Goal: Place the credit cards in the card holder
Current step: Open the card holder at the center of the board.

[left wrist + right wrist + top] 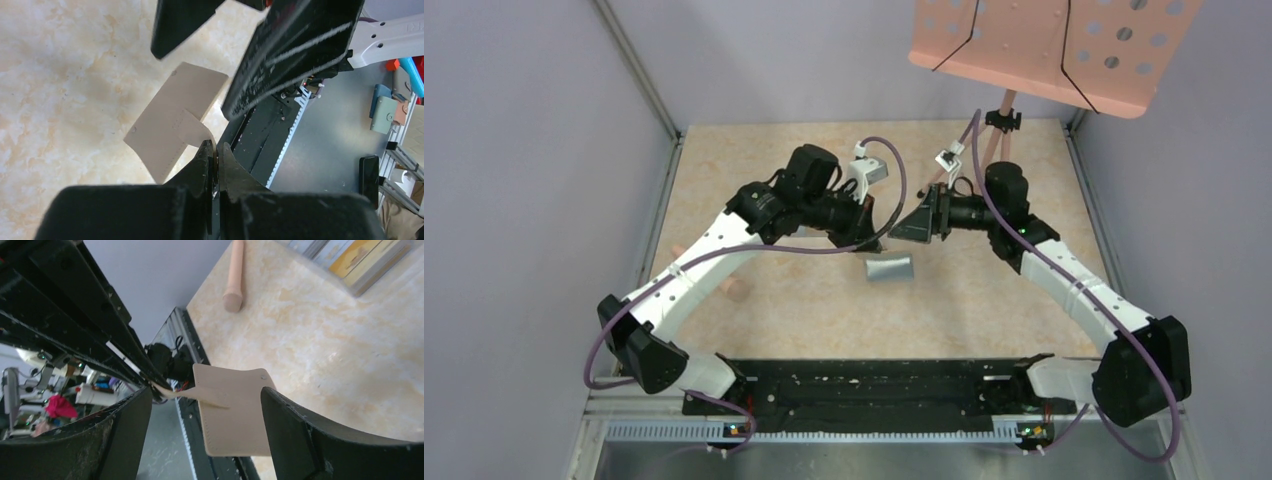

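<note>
Pinched card holder [170,117] by its thin flap in closed left tool [215,147], above desk [60,75]; spread right tool [206,405] wide, facing it. Judged light, floppy; better gripped along stitched edge.

Soft, even overhead light fills the top view, leaving only faint shadows on the table [984,300]; the card holder [889,268] reads grey in shade. In both wrist views the table runs bright, nearly washed out, while the dark foreground along the bottom edge blurs out of focus.
</note>
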`<state>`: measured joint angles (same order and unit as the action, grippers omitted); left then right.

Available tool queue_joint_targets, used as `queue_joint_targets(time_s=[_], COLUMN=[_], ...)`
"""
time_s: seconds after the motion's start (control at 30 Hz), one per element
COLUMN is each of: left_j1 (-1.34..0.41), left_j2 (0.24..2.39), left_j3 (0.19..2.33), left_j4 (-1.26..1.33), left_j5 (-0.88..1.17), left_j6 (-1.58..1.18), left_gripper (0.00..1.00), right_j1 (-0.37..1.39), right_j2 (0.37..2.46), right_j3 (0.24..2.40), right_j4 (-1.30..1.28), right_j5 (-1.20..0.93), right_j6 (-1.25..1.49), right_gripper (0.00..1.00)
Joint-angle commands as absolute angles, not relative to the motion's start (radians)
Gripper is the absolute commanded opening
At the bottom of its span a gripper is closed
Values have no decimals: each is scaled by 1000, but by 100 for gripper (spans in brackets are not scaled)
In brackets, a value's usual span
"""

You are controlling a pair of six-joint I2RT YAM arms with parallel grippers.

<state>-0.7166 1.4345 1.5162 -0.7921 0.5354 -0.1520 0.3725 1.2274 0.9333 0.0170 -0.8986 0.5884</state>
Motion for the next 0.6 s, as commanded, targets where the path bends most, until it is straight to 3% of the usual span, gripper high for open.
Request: queue_joint_targets(time_s=[0.0,0.33,0.57], left_j1=[-713,-709,-709], left_j2=[1375,1390,1404], left_j3=[1483,1461,1459], left_j4=[-688,-649,-617], left_j5=[548,531,567], left_j6=[-197,-239,-277], left_gripper=[0,0,0], right_j1=[422,446,548], right_j2=[1217,1134,1171], right_j3=[883,816,897], right_j4=[90,-34,-232], right_j5=[-961,-956,-769], right_j6=[608,531,365], right_gripper=[78,76,72])
